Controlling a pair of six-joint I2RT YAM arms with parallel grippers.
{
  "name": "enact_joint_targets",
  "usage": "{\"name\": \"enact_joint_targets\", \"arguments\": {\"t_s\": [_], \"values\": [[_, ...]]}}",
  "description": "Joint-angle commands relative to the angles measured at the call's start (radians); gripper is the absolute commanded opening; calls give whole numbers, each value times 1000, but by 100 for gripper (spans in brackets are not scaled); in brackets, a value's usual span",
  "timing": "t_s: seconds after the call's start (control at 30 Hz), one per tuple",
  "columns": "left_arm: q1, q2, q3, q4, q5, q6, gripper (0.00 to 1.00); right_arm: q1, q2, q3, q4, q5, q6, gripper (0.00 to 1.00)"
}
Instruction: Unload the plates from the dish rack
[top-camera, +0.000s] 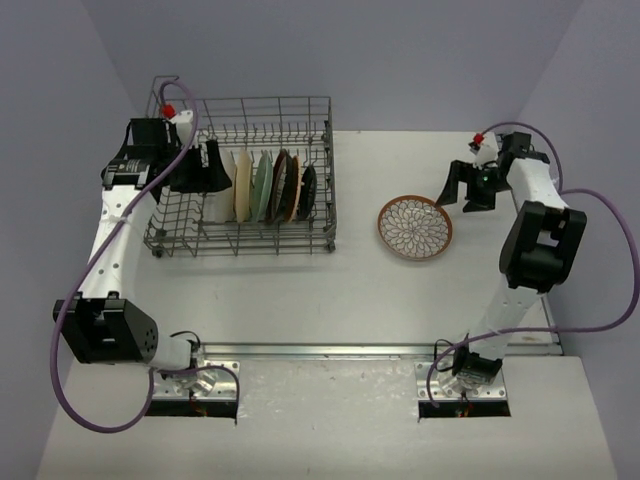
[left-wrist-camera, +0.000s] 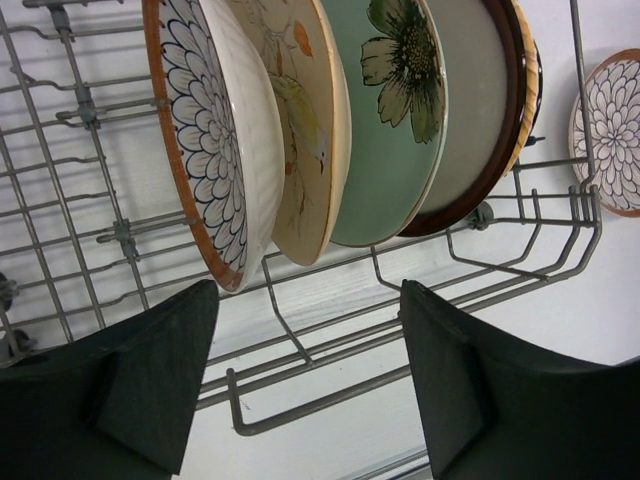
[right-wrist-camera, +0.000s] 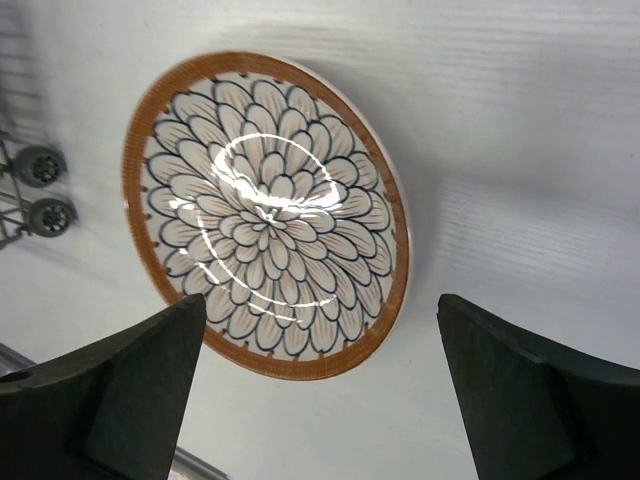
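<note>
The pale counter (top-camera: 300, 300) carries everything. In the upper left of the overhead view stands the dish rack (top-camera: 270, 115), a big grey wire basket, and the plates (top-camera: 265, 187) stand on edge across its middle, packed close between the tines. The left wrist view shows them leaning one against the next: a petal-patterned plate (left-wrist-camera: 205, 140) with an orange-brown rim at the left, then a cream plate (left-wrist-camera: 300, 110), a pale green plate (left-wrist-camera: 390, 110) and a brown-rimmed plate (left-wrist-camera: 480, 100).

Right of centre, clear of the rack, a second petal plate (top-camera: 414, 227) lies flat on the counter, face up.

The left fingers (left-wrist-camera: 305, 290) hang above the rack near the row's left end, spread apart with only wire and counter showing between them. The right fingers (right-wrist-camera: 320, 305) hang over the flat plate, spread wide and holding nothing.

These look like glazed ceramic: stiff, fairly heavy for their size, slick, and quick to chip against wire or each other. I would pinch the outermost plate at its upper rim, one finger on each face, and lift straight up out of the tines. The gap to its neighbour looks tight, so the inner finger may nudge the cream plate.
</note>
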Motion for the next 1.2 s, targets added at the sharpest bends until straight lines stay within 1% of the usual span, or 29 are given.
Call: {"name": "enact_joint_targets", "arguments": {"t_s": [0.0,0.17,0.27,0.47,0.63,0.7,0.83,0.87,0.97,1.03,1.17], "values": [[11,40,-18,78,39,1,64,10,-190,49,-19,-88,-3,99],[11,90,-24,107,31,15,53,16,-294,-4,-10,-166,12,99],[11,123,-24,128,26,20,48,24,-357,-25,-11,-189,18,99],[12,199,-34,195,42,9,38,28,-411,-36,-32,-240,29,99],[12,250,-42,232,67,12,35,30,-435,-48,-42,-265,29,99],[17,270,-49,239,102,18,30,30,-440,-75,-42,-275,21,99],[38,267,-76,260,175,17,18,30,-459,-128,-32,-299,16,99],[40,263,-79,262,186,17,17,30,-466,-139,-25,-302,16,99],[55,239,-79,261,235,12,3,31,-487,-180,6,-311,22,99],[69,224,-65,247,255,9,0,30,-494,-185,4,-320,25,99],[94,198,10,203,294,8,0,33,-502,-200,4,-333,30,99]]}}
